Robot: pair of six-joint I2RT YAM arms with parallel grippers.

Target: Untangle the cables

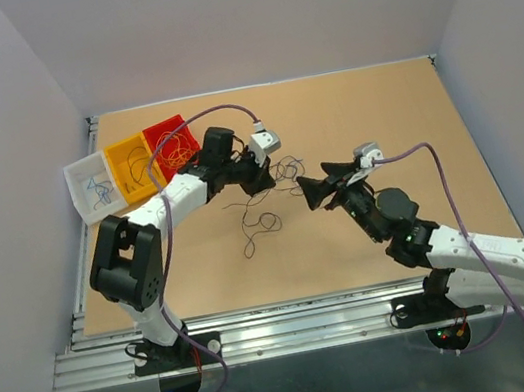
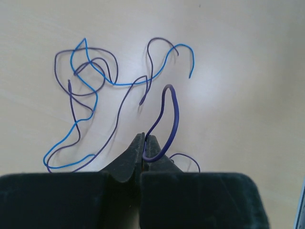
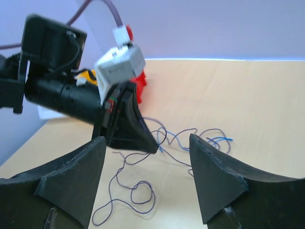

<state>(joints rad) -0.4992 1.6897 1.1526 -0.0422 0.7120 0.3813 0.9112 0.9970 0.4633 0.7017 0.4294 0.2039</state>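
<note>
Left gripper (image 2: 144,143): closed tight, its tips pinching the purple cable (image 2: 170,112). The narrow fingertip hold suits a wire far thinner than a finger.
Purple cable: it rises from the pinch in an arc and curls over just ahead of the tips. It looks lifted slightly off the table (image 1: 380,114), probably to draw it away from the rest.
Blue cable (image 2: 90,93): it lies flat on the table ahead of the left gripper and to its left in the wrist view. It crosses the thin dark-purple strands (image 2: 85,71) in several places, so that knot is not yet undone.
Right gripper (image 3: 147,176): spread wide and holding nothing. It faces the left gripper, with the tangle between and below them.
Reason for the pose: most likely one arm holds a strand while the other waits to take a second strand or pin the heap, so that a pull separates the wires and does not drag the whole bundle.
Loose strand (image 1: 257,222): a dark loop trails from the tangle toward the arm bases, on the near side of both grippers and touching neither.
Bins: the white bin (image 1: 75,188), yellow bin (image 1: 121,144) and red bin (image 1: 164,124) sit in a row behind the left gripper, beside its forearm. Each holds thin wires, so they are probably the drop-off places for freed cables.
Risk: the pinched wire is springy and may slip out of the tips or drag its neighbours along.
</note>
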